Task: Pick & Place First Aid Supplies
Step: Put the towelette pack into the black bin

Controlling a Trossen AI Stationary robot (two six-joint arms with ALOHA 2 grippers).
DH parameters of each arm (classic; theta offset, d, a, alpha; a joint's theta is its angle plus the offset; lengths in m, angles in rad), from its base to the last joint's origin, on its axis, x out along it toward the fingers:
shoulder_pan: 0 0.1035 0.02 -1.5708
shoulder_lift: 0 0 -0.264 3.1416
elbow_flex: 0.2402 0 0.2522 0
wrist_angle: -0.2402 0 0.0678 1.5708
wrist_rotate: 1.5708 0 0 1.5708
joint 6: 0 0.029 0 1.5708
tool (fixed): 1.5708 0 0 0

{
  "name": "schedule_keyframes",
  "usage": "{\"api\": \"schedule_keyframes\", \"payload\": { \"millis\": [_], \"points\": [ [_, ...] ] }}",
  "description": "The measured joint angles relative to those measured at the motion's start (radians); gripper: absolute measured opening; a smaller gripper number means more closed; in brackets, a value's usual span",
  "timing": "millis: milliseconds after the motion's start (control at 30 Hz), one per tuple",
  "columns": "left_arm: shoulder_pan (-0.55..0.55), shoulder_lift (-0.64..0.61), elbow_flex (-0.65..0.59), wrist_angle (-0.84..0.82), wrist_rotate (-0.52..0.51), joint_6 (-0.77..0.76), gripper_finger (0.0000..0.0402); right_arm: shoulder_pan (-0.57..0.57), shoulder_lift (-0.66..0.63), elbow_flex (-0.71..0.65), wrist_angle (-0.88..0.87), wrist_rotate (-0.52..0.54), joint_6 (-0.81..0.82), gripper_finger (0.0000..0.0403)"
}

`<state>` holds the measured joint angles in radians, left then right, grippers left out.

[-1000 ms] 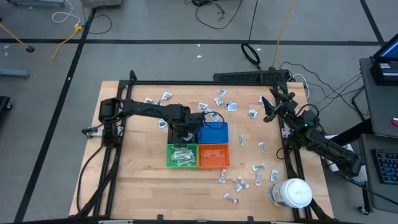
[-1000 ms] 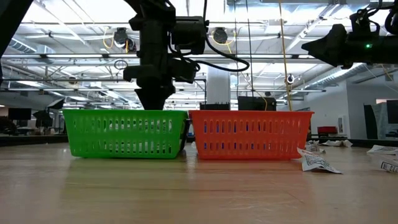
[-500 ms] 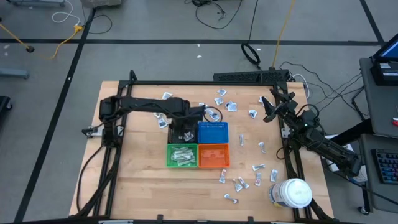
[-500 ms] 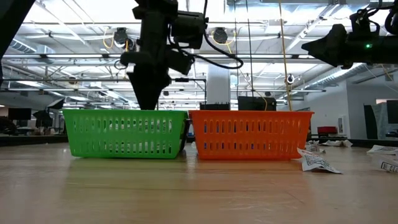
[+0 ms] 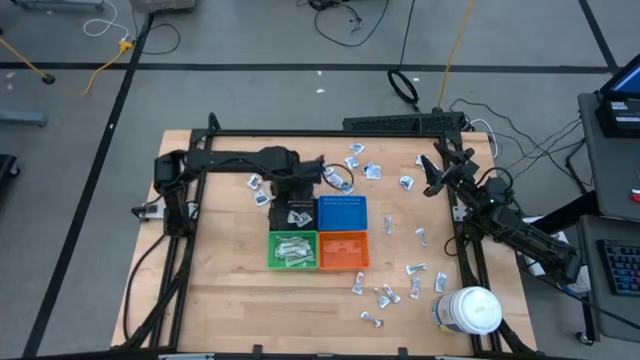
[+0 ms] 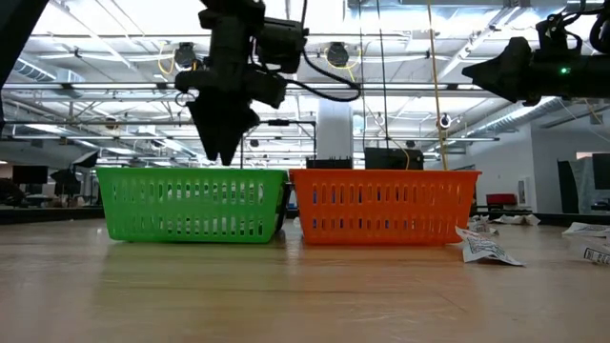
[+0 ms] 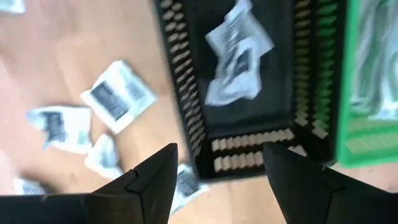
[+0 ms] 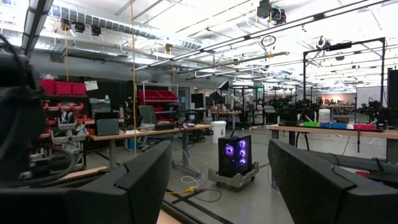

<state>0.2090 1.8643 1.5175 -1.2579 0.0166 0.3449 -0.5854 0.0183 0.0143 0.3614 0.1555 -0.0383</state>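
My left gripper hangs open and empty over the black bin, where 2 crumpled packets lie. More packets lie scattered toward the desk's far and right edges. They look light, thin and crinkly; I'd pinch one across its short side. My right gripper waits open at the right edge.

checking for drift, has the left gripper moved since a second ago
Yes. The left gripper has risen and shifted a little toward the table's far edge, still above the black bin.
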Motion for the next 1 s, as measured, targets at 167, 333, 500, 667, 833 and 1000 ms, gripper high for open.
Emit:
{"api": "schedule_keyframes", "payload": {
  "millis": [167, 333, 500, 667, 833, 1000],
  "points": [
    [0.073, -0.073, -0.096, 0.013, 0.001, 0.054, 0.0241, 0.0, 0.0, 0.0, 0.0, 0.0, 0.0, 0.0263],
    [0.161, -0.147, -0.208, 0.033, -0.03, 0.109, 0.0241, 0.0, 0.0, 0.0, 0.0, 0.0, 0.0, 0.0263],
    [0.237, -0.186, -0.265, 0.031, -0.056, 0.158, 0.0241, 0.0, 0.0, 0.0, 0.0, 0.0, 0.0, 0.0263],
    [0.275, -0.187, -0.269, 0.038, -0.063, 0.178, 0.0241, 0.0, 0.0, 0.0, 0.0, 0.0, 0.0, 0.0263],
    [0.251, -0.177, -0.334, 0.129, -0.062, 0.203, 0.0241, 0.0, 0.0, 0.0, 0.0, 0.0, 0.0, 0.0263],
    [0.215, -0.178, -0.417, 0.226, -0.06, 0.2, 0.0241, 0.0, 0.0, 0.0, 0.0, 0.0, 0.0, 0.0263]
  ]
}}
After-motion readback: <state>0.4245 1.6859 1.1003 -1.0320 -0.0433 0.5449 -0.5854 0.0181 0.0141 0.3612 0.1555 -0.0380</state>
